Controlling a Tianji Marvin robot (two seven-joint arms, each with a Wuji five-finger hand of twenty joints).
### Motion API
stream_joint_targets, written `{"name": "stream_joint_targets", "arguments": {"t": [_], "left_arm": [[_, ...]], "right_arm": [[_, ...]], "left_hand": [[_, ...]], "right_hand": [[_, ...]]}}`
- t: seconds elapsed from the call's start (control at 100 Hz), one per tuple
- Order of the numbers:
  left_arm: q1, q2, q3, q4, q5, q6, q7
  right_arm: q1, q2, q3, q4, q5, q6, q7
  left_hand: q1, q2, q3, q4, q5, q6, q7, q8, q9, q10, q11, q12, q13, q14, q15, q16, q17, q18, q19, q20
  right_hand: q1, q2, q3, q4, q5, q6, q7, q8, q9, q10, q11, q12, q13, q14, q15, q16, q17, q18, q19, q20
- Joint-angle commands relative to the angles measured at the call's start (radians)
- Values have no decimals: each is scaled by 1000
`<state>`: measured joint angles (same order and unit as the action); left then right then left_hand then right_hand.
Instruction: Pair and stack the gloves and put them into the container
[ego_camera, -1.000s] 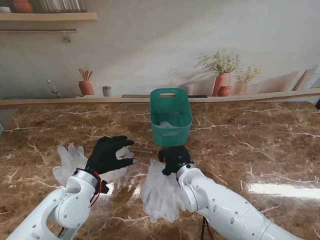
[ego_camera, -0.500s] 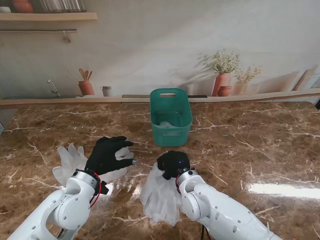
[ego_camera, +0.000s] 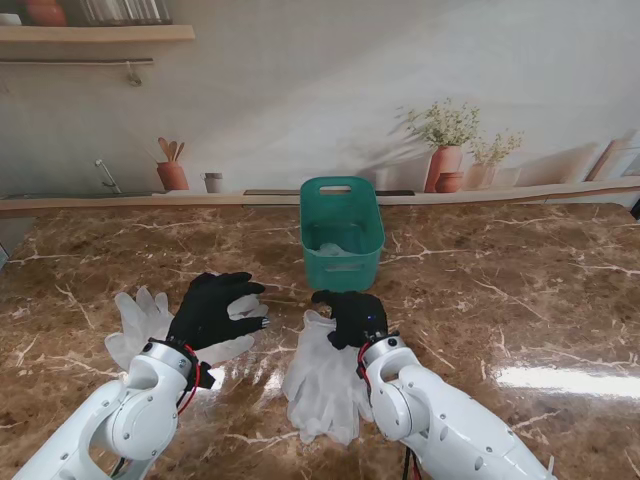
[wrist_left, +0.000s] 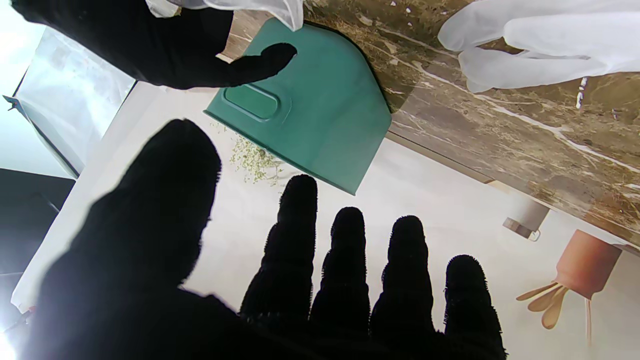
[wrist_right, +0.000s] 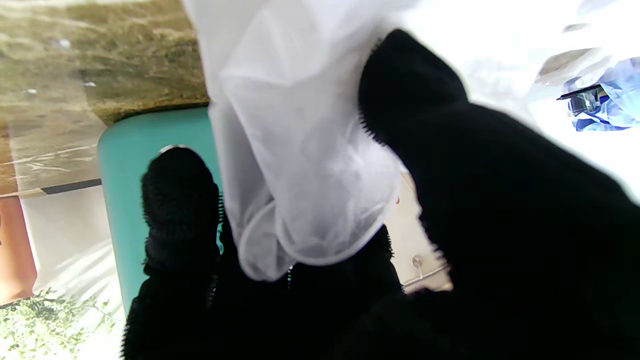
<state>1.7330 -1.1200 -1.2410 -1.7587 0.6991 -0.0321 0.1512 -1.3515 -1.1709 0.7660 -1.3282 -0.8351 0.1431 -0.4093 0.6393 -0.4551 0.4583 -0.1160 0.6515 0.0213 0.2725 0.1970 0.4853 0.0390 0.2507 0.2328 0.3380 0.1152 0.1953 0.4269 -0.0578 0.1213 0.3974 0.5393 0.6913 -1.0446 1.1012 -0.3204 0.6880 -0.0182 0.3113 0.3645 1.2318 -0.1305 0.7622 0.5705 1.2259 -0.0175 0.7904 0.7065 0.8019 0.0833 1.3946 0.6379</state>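
White gloves lie in two lots on the brown marble worktop (ego_camera: 520, 290). The left glove (ego_camera: 140, 318) rests toward the left edge, its fingers pointing away from me. The left hand (ego_camera: 212, 308) sits over that glove's right side with its black fingers (wrist_left: 345, 260) spread and straight, holding nothing as far as the wrist view shows. To the right, near the near edge at mid-worktop, the stacked gloves (ego_camera: 322, 380) are partly lifted at their far end. The right hand (ego_camera: 352, 317) is at their far end with its fingers curled; its wrist view shows thin white glove material (wrist_right: 300, 150) pinched between thumb and fingers, though how much of the stack it has is hard to tell. The green container (ego_camera: 341, 232) stands just beyond that hand, something pale inside.
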Motion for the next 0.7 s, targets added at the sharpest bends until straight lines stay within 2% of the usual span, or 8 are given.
{"name": "stream_joint_targets", "arguments": {"t": [0.0,0.11,0.17,0.21,0.26,0.37,0.45,0.69], "left_arm": [[4,0,1,0,4,-4,4],[4,-1,1,1,7,-7,12],[4,0,0,3,11,-12,16],[4,0,0,4,13,-15,17],[4,0,-1,4,14,-16,18],[4,0,-2,3,15,-16,17],[4,0,-3,3,17,-16,18],[3,1,-5,0,20,-14,15]], "right_arm": [[-18,10,8,-31,7,13,47],[-30,19,16,-58,0,32,89],[-34,21,17,-67,-7,38,92],[-36,21,20,-71,-11,41,91],[-38,19,23,-71,-10,39,79],[-41,14,34,-67,-17,31,38],[-47,11,47,-70,-14,24,19],[-51,-7,80,-59,-15,-3,-98]], "left_hand": [[2,21,-33,22,34,-31,16,15,15,-37,-20,-15,2,-54,-36,-13,-13,-2,-31,14],[4,21,-32,22,43,-38,25,19,18,-46,-22,-16,4,-63,-38,-15,-13,-3,-35,17],[5,19,-31,22,45,-38,27,20,18,-50,-23,-17,4,-64,-39,-17,-15,-6,-40,17],[6,20,-30,22,45,-40,28,21,18,-51,-24,-18,4,-64,-40,-18,-15,-7,-43,16],[6,20,-29,22,45,-41,28,21,20,-49,-24,-18,5,-66,-40,-19,-14,-7,-46,16],[6,21,-28,21,47,-40,31,22,18,-46,-25,-19,3,-61,-40,-20,-14,-4,-50,18],[5,22,-26,21,49,-42,32,23,20,-43,-25,-18,5,-60,-39,-20,-14,-4,-52,20],[3,25,-23,21,53,-43,37,26,22,-40,-24,-18,4,-59,-38,-20,-14,-2,-56,26]], "right_hand": [[59,-14,28,10,-18,41,80,-49,-2,4,29,-22,-23,-10,24,31,-18,5,-15,8],[69,27,31,23,80,17,210,-62,-11,34,6,0,-76,9,8,61,-64,35,-66,13],[64,64,29,33,149,-15,263,-55,-22,38,-52,106,-91,23,-23,80,-76,44,-93,29],[59,68,28,33,190,-41,283,-46,-18,39,-64,125,-87,24,-26,79,-71,46,-94,32],[49,67,21,29,213,-132,444,-71,10,30,-133,188,-75,19,-32,66,-55,40,-97,39],[2,45,5,8,238,-311,642,69,58,0,-148,190,-34,4,-37,41,-12,34,-73,41],[-27,48,-7,-2,296,-374,656,165,85,-12,-137,191,-11,-4,-31,25,-2,41,-42,45],[-21,44,-16,-3,313,-398,652,208,90,-15,-137,192,-15,-15,-21,28,-22,17,-25,50]]}}
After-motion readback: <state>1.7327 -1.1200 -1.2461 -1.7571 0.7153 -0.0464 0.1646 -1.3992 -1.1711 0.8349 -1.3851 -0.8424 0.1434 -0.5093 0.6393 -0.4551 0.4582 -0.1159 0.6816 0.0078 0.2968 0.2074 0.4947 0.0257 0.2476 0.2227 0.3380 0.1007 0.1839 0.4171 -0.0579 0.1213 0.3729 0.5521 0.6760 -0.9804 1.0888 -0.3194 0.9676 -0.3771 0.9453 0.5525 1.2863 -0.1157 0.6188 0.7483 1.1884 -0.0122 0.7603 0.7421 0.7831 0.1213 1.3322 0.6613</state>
